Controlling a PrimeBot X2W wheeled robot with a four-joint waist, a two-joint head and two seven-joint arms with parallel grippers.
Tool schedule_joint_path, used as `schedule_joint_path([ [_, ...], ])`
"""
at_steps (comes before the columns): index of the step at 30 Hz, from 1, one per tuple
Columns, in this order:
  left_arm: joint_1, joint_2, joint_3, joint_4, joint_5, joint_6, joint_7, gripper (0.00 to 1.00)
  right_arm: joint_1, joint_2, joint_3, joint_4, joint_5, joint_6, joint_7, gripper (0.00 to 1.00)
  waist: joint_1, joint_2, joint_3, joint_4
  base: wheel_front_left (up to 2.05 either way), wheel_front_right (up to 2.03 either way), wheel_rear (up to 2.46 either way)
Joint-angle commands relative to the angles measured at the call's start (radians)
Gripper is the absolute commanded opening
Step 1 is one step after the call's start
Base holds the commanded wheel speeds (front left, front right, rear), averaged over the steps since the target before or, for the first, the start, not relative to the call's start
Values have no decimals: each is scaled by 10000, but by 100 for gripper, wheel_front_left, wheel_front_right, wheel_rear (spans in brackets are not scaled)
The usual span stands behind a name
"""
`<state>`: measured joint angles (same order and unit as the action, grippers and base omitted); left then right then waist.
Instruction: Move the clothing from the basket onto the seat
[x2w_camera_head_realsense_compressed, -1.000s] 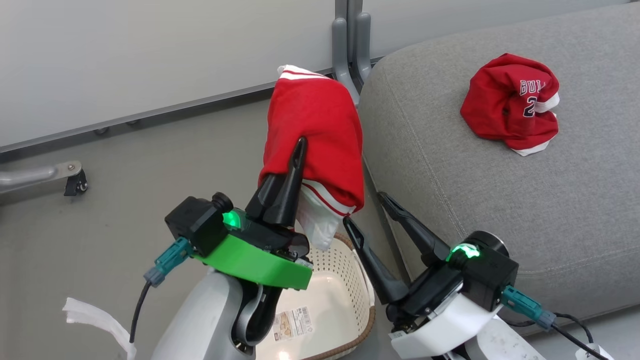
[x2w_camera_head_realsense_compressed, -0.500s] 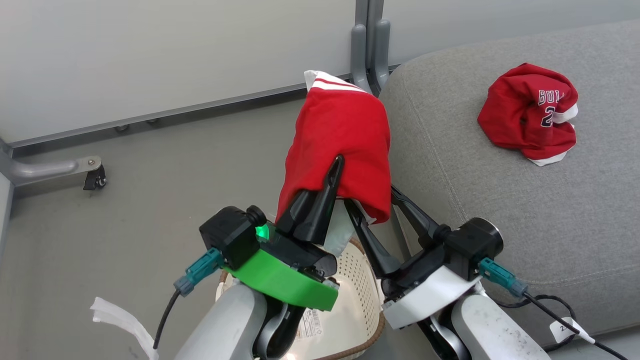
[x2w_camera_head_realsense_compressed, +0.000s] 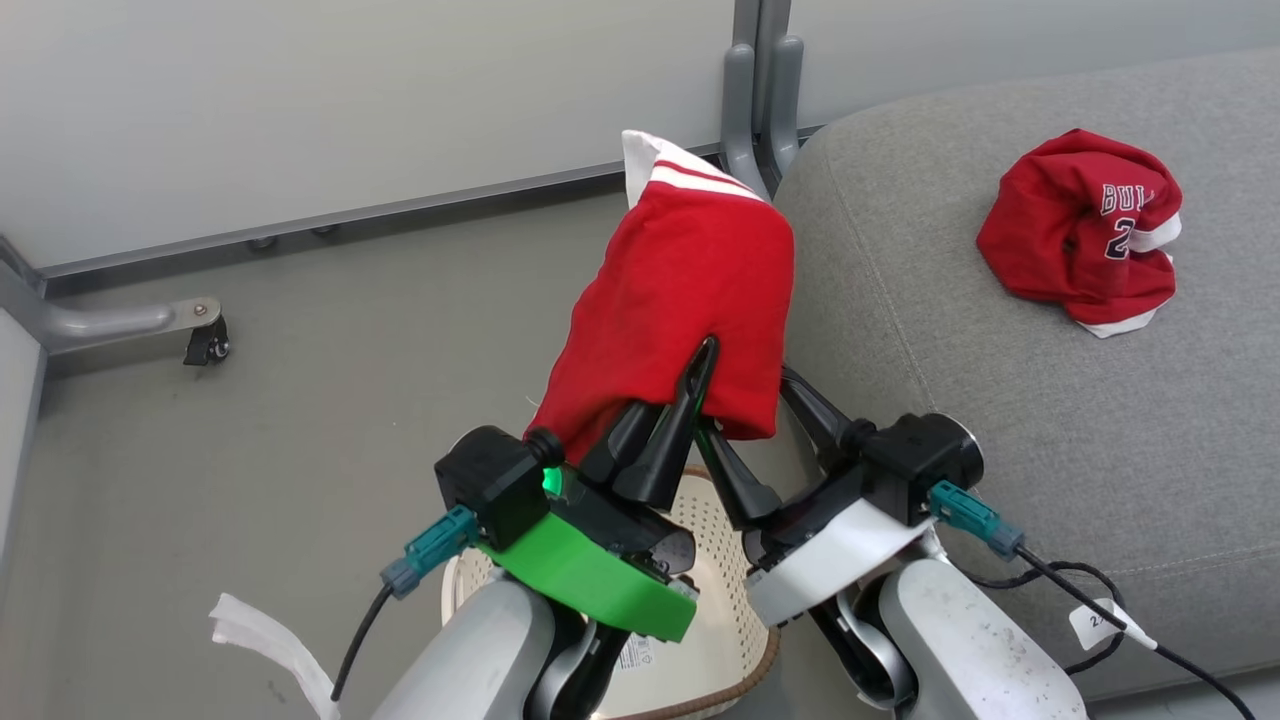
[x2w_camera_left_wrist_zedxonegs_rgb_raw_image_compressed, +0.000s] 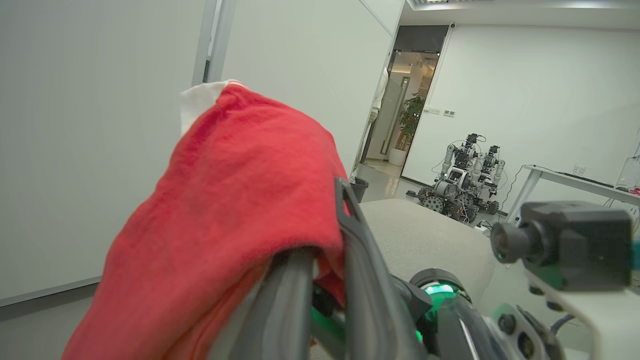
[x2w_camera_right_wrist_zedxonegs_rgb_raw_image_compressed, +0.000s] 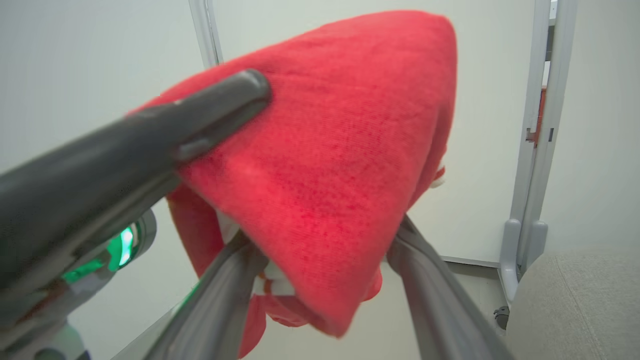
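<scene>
Left gripper (x2w_camera_head_realsense_compressed: 699, 368) clamped on red garment (x2w_camera_head_realsense_compressed: 690, 270), right gripper (x2w_camera_head_realsense_compressed: 752, 425) spread wide beneath it

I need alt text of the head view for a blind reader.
The left gripper, shut, holds a red garment with white stripes above the white basket, beside the grey seat. The open right gripper reaches under the garment. A red jersey lies on the seat.

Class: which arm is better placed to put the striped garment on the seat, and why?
Left. The left fingers are shut on the garment, held up beside the seat; the right fingers stand open under it.
</scene>
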<state>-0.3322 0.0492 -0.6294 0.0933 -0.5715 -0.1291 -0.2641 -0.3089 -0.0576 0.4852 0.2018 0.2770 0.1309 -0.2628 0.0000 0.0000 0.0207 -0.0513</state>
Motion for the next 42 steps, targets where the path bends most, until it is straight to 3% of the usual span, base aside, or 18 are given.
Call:
schedule_joint_path([
  [1, -33, 26, -24, -5, -111, -22, -2, 0, -109, 16, 15, 14, 106, -5, -28, 100, 0, 0, 4, 23, 0, 0, 0],
  [15, -46, 23, 204, 0, -58, -22, -2, 0, -51, 74, 440, -301, 1537, -1, -28, 100, 0, 0, 53, 39, 0, 0, 0],
  [29, -83, 25, -10, 157, -68, -23, 5, 0, -356, 80, 437, -188, 1718, -1, -30, 100, 0, 0, 15, 33, 0, 0, 0],
  [42, 22, 25, -240, 171, -227, -23, 4, 0, -578, 62, -323, 305, 1359, -12, -30, 100, 0, 0, -53, 115, 0, 0, 0],
])
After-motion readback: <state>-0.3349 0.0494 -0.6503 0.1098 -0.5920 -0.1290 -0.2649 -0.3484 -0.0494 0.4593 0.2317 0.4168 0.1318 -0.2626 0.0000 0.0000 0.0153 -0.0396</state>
